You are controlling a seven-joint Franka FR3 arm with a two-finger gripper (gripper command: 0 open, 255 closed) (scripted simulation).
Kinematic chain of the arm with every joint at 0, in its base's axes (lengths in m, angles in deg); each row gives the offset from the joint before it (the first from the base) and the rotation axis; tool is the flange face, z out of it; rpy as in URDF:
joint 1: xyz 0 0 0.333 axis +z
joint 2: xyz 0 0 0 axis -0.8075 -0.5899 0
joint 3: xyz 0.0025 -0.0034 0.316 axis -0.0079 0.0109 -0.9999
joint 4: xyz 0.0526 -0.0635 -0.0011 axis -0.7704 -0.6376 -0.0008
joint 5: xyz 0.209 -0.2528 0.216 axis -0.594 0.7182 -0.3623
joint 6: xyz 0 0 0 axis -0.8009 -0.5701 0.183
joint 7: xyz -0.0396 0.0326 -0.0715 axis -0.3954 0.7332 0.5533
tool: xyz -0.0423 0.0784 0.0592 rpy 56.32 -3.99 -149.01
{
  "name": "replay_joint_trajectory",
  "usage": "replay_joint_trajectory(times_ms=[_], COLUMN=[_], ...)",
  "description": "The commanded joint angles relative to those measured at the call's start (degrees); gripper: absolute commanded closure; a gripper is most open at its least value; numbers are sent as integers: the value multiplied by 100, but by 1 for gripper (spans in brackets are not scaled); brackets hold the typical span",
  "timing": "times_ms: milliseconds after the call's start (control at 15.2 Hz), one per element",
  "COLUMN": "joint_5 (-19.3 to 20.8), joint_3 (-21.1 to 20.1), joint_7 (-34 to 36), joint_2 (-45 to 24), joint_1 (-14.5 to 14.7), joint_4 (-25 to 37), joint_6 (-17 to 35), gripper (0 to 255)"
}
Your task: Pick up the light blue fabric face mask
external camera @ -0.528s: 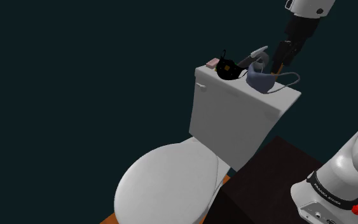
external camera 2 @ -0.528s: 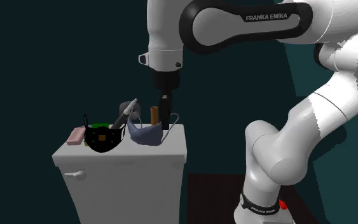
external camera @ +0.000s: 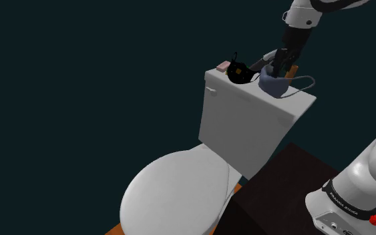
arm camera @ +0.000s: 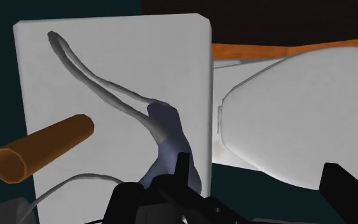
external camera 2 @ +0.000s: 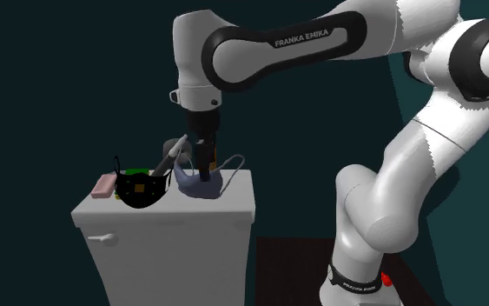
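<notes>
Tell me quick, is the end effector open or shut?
End effector: open, holding nothing; the grey-blue face mask is not clasped yet.

place: home bathroom | evidence: white toilet [external camera: 228, 143], closed lid [external camera: 176, 193], cistern [external camera: 246, 123] | walls [external camera: 79, 80]: dark teal
</notes>
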Motion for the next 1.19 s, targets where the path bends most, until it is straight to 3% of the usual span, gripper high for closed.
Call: replay_joint_trajectory(times_ms=[0, 264, 924, 990, 1122], joint_5=[50, 78, 91, 95, 109], joint_3=[142, 380, 412, 411, 428], joint_7=[-139, -388, -376, -373, -397], joint_2=[-434, -1302, -1483, -1467, -1400], joint_1=[-61, -156, -175, -176, -192], joint_4=[187, 608, 167, 132, 88], joint_6=[174, 476, 1089, 1106, 1085], gripper=[0, 0, 0, 255, 255])
